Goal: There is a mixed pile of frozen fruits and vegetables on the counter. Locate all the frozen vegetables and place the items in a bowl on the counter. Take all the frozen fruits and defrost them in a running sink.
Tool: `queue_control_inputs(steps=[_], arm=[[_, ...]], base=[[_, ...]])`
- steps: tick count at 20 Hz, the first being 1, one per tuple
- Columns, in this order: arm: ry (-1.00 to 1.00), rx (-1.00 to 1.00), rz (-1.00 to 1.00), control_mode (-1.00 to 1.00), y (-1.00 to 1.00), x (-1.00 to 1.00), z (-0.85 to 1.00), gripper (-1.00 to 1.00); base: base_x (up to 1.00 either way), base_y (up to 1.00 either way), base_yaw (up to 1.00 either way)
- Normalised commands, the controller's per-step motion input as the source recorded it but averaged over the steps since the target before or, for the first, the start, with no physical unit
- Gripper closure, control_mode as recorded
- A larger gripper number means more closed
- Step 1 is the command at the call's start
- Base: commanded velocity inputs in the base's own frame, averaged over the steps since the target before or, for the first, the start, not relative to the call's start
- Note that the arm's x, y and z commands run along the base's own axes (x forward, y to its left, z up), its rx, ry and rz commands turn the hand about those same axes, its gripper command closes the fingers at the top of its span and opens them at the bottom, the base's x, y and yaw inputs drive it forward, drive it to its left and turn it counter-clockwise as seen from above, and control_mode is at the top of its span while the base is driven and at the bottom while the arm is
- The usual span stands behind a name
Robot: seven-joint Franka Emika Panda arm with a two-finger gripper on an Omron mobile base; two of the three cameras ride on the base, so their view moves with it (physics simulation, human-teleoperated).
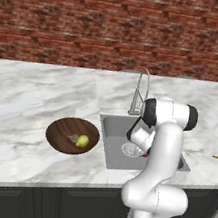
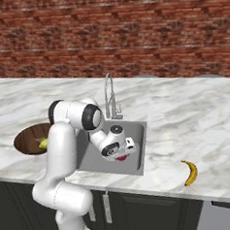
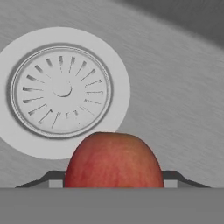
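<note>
Gripping the red fruit (image 3: 113, 159) between its two fingers, the end effector (image 2: 123, 153) hangs inside the sink (image 2: 93, 160), just above the basin floor near the round drain (image 3: 61, 92). Yellow-green oval (image 1: 82, 141) and pale lump (image 1: 73, 137) lie in the bowl (image 1: 62, 128). Banana (image 2: 190, 172) lies on the counter (image 2: 185, 117) right of the sink.

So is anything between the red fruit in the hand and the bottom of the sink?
Nothing visible is. The red fruit sits between the fingers of the hand, low inside the sink. Ahead of it the hand view shows bare steel floor and the round drain, with nothing lying there.
</note>
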Motion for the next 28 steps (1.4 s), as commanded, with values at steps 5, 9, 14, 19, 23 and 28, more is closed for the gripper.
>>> queue_control_inputs(steps=[5,9,14,19,23,28], arm=[[0.00,0.00,0.01,-1.00,0.00,0.07,-0.09,-1.00],[0.00,0.00,-0.01,-1.00,0.01,-0.02,0.26,-1.00],[-0.02,0.00,-0.01,-1.00,0.03,-0.02,0.59,-1.00],[0.00,0.02,-0.04,-1.00,0.00,-0.11,0.51,-1.00],[0.00,0.03,-0.01,-1.00,0.00,-0.12,0.47,-1.00],[0.00,0.03,0.00,-1.00,0.00,-0.08,0.53,-1.00]], base=[[0.00,0.00,0.00],[0.00,0.00,0.00],[0.00,0.00,0.00],[0.00,0.00,0.00],[0.00,0.00,0.00],[0.00,0.00,0.00]])
